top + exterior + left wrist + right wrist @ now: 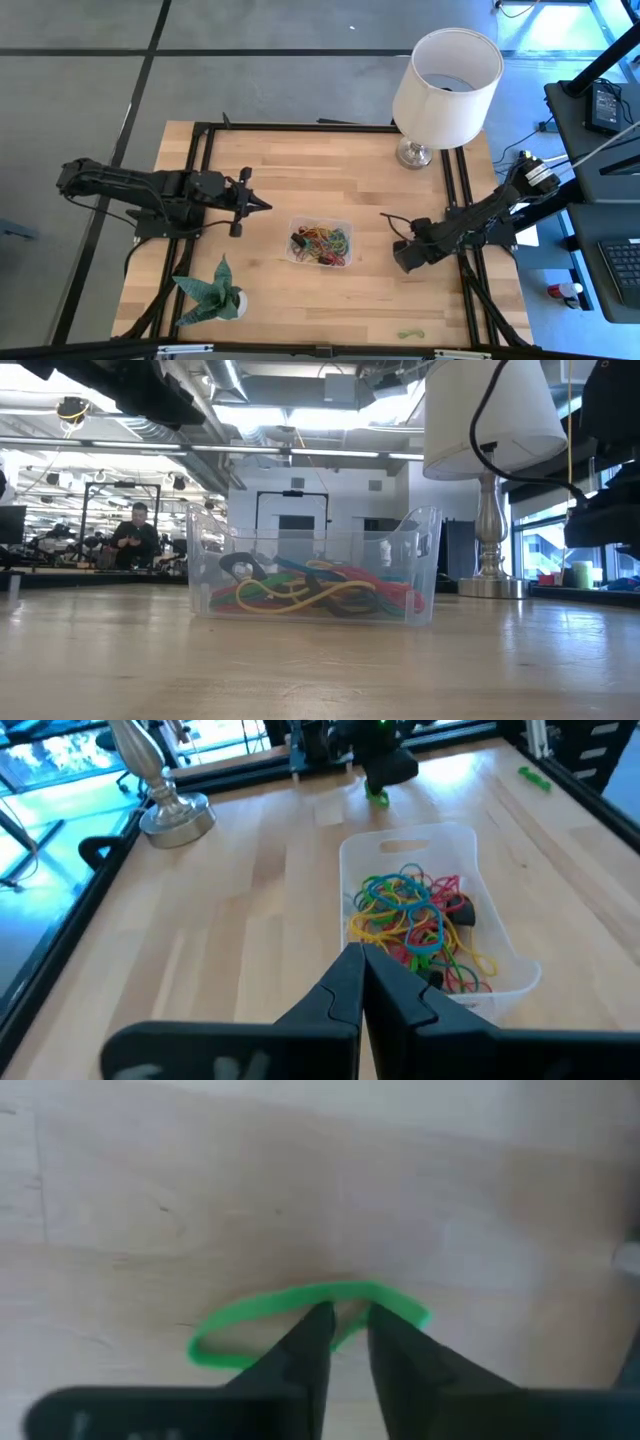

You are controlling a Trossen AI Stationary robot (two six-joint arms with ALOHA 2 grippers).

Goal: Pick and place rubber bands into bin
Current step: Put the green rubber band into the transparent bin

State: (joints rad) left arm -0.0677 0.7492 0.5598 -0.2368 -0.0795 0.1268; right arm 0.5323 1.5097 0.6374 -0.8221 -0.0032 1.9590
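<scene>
Standing mid-table, one clear bin [320,242] held a tangle of rubber bands [324,243], too knotted to count, with bare wood open all round it. At its three o'clock, the right gripper [347,1330] pressed down over one green band [232,1329], fingers narrowed astride it. At nine o'clock, the left gripper [262,205] waited, pinched tight, empty. Another green band [410,334] lay near the five o'clock edge.
</scene>
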